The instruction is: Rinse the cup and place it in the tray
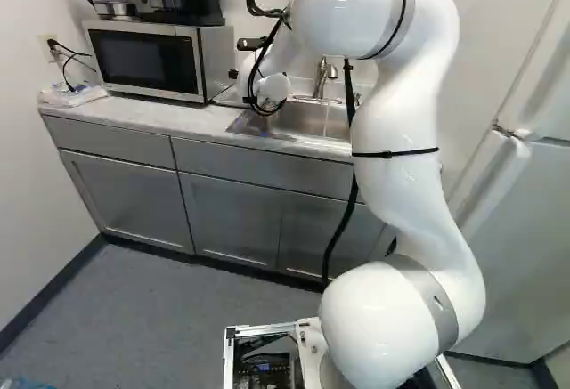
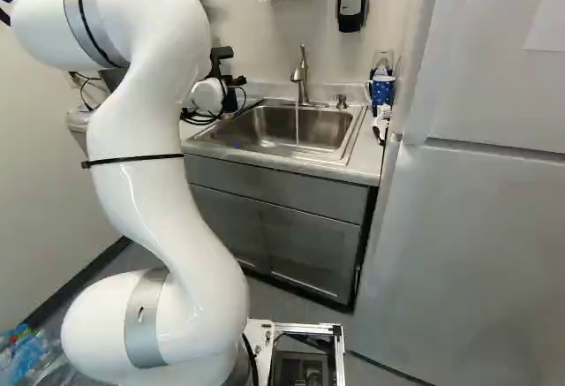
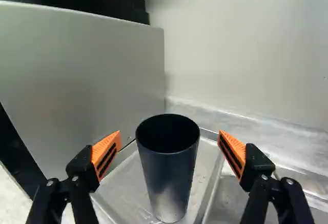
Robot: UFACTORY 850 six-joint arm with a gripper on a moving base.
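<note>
Showing the placing stage as apparently complete, the wrist view has the dark cup (image 3: 171,178) upright, mouth upward, in the metal tray (image 3: 123,193), beside the microwave (image 3: 77,75). The end effector (image 3: 169,138) is spread wide around the cup, its 2 orange pads (image 3: 106,155) standing clear of the wall on either side, so nothing is gripped. In the right base view, a thin stream of water (image 2: 297,125) runs from the faucet (image 2: 301,72) into the sink (image 2: 274,127). Of the task's 2 parts, placement appears satisfied; rinsing cannot be confirmed from the cup's dark interior. If rinsing is complete, only withdrawal clear of the rim, and perhaps closing the faucet, likely remains.
</note>
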